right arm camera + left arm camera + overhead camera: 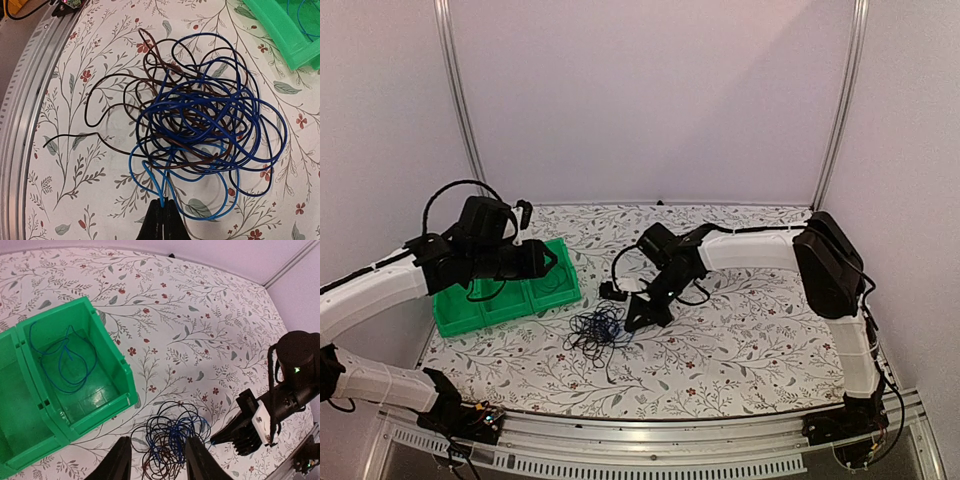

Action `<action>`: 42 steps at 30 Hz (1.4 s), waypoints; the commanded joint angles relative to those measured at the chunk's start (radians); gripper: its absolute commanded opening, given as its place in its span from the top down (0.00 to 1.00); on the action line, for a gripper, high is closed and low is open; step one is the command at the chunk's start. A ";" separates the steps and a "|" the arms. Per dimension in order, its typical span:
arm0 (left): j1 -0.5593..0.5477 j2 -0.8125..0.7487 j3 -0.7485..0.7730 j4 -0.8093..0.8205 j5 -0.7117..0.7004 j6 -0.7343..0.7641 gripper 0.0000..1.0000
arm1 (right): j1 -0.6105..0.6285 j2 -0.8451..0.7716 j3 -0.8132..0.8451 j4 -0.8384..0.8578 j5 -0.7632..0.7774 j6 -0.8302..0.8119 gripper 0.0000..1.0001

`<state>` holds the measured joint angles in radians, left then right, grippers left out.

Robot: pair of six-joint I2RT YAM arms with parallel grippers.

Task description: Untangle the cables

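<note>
Own wrist view: right gripper [161, 207] clamps light-blue cable [158, 191] at tangle's [200, 115] 6 o'clock. Left gripper [157, 461]: jaws apart, empty.

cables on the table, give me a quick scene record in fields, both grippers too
tangle: blue and dark cables heaped on the flowered table
green bin: three compartments, loose blue cable in the end one nearest the tangle
right gripper: shut on a light blue strand at the tangle's edge
left gripper: open, holding nothing, up near the bin
</note>
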<state>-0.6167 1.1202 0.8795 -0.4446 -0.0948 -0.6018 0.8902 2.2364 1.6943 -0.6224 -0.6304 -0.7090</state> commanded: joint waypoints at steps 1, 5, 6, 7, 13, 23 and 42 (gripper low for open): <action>-0.002 -0.021 -0.038 0.231 0.196 0.154 0.59 | -0.025 -0.204 0.002 -0.073 -0.002 0.004 1.00; -0.021 -0.013 -0.047 0.413 0.297 0.206 0.59 | -0.069 -0.323 0.068 -0.180 -0.029 0.001 1.00; -0.029 -0.007 -0.049 0.470 0.312 0.220 0.59 | -0.075 -0.353 0.083 -0.199 -0.025 -0.003 1.00; -0.036 0.002 -0.050 0.521 0.330 0.231 0.59 | -0.077 -0.371 0.096 -0.213 -0.018 -0.008 1.00; -0.103 0.120 0.047 0.618 0.420 0.349 0.59 | -0.092 -0.485 0.164 -0.218 0.009 0.035 1.00; -0.195 0.287 0.199 0.622 0.529 0.472 0.56 | -0.122 -0.529 0.278 -0.185 0.071 0.135 1.00; -0.192 0.335 0.118 0.839 0.415 0.319 0.89 | -0.208 -0.654 0.137 -0.176 0.152 0.153 1.00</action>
<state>-0.8101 1.5078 1.0061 0.3210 0.3466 -0.2455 0.7006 1.6287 1.8755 -0.8070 -0.5045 -0.5709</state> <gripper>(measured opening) 0.118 0.018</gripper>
